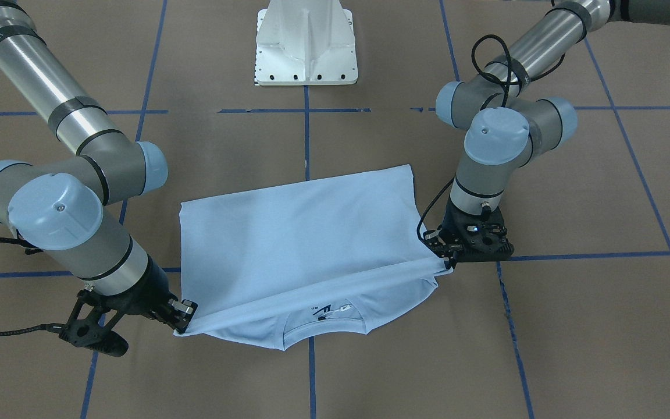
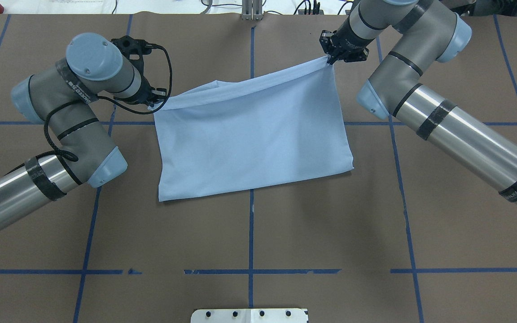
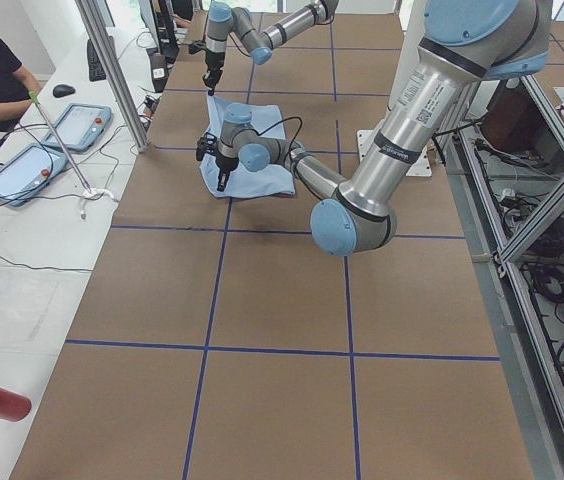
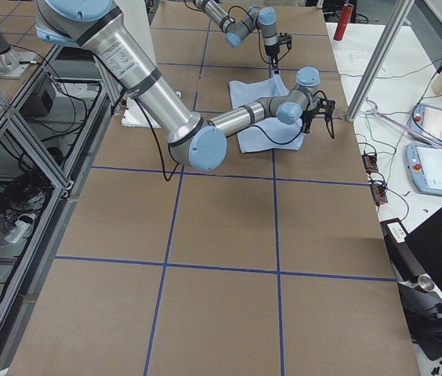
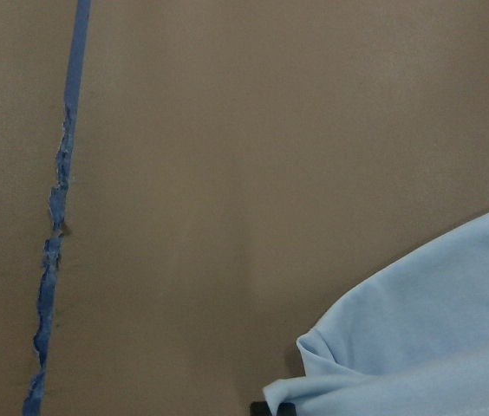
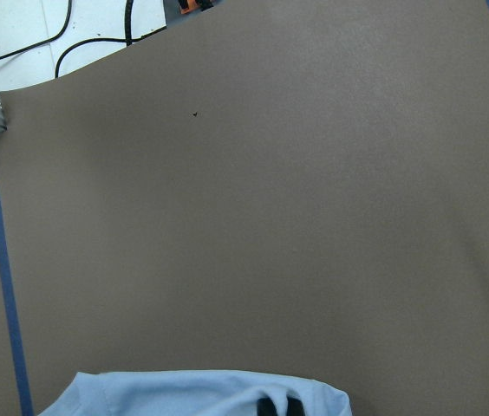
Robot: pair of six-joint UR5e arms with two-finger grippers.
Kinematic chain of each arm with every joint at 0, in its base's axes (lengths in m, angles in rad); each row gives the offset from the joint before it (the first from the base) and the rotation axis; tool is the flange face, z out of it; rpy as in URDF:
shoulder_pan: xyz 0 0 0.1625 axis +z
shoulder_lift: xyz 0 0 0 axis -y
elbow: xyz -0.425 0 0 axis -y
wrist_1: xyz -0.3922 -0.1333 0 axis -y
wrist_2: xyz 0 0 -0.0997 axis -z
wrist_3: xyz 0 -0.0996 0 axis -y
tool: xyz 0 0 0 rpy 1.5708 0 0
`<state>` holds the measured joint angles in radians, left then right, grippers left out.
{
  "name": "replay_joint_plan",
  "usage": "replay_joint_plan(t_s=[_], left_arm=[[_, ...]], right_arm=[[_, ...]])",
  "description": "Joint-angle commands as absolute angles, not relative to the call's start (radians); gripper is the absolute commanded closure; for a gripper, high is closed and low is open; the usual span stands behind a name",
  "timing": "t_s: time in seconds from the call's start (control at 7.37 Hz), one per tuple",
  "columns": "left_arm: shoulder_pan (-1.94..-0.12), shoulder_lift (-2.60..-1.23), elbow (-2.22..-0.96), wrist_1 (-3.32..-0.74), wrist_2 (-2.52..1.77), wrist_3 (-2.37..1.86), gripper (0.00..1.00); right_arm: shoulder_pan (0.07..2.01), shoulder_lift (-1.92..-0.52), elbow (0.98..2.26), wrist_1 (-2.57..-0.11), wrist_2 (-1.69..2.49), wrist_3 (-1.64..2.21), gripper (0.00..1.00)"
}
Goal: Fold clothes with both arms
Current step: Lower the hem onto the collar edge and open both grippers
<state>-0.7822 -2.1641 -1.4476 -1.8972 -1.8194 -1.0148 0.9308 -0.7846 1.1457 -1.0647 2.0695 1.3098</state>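
Facing the robot, the left black two-finger gripper (image 1: pixel 446 261) is pinching one corner of the pale light-blue thin-knit T-shirt (image 1: pixel 300 233), and the right black two-finger gripper (image 1: pixel 186 311) is pinching the other. Overhead, the shirt's raised edge is stretching between them, the rest lying robotward on the brown table (image 2: pixel 285 215).

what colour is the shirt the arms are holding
The T-shirt is pale light blue, clearest in the overhead exterior view.

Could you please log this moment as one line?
left tool shut on T-shirt | right tool shut on T-shirt | held edge taut between them
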Motion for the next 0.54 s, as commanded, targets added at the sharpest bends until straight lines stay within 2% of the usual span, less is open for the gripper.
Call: replay_joint_plan(t_s=[0.0, 0.41], left_arm=[[-0.793, -2.171, -1.430, -1.898, -1.818, -1.012, 1.00], [-0.808, -2.178, -1.410, -1.911, -1.818, -1.009, 1.00]], right_arm=[[0.916, -0.782, 1.146, -1.063, 2.063, 1.310, 1.00], [0.913, -0.782, 1.146, -1.062, 2.062, 1.310, 1.00]])
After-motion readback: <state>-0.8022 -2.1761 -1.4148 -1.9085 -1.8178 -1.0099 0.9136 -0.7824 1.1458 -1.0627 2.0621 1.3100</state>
